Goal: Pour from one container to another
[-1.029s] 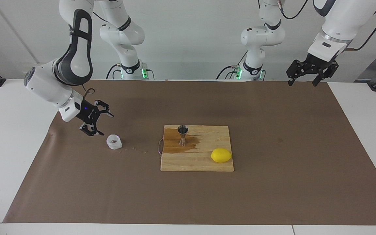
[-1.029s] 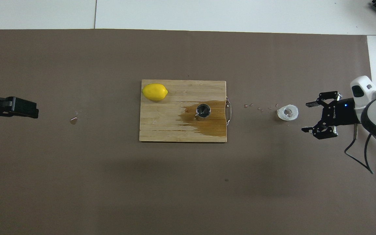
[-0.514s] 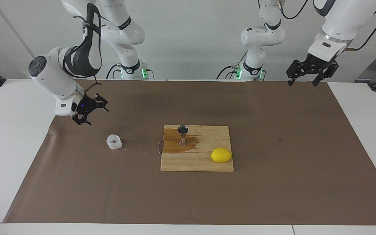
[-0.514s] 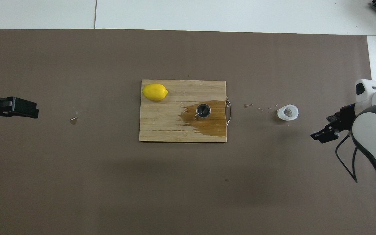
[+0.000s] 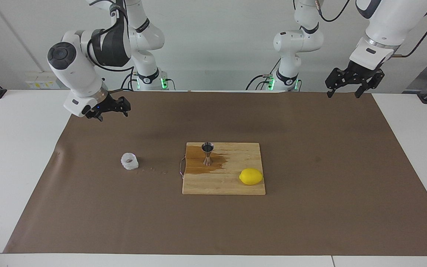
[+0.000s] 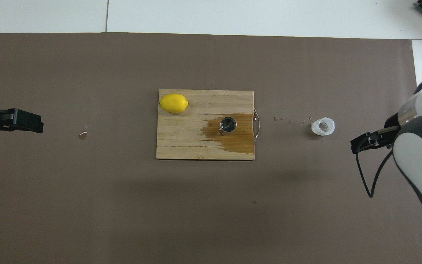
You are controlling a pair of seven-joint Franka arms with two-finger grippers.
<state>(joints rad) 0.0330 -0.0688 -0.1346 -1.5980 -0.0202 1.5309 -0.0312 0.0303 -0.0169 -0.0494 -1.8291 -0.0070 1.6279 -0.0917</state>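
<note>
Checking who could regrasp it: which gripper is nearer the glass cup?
Right. The right gripper hangs open above the mat at the cup's end of the table. The left gripper waits over the other end, past the cutting board from the glass cup.

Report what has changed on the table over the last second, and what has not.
The right gripper, empty, rose and drew back from the small whitish textured glass cup toward the robots' edge of the brown mat. Nothing was picked up or released. The cup, the shiny steel hourglass jigger in the wet patch on the wooden cutting board, the yellow lemon and the waiting left gripper stayed put.
</note>
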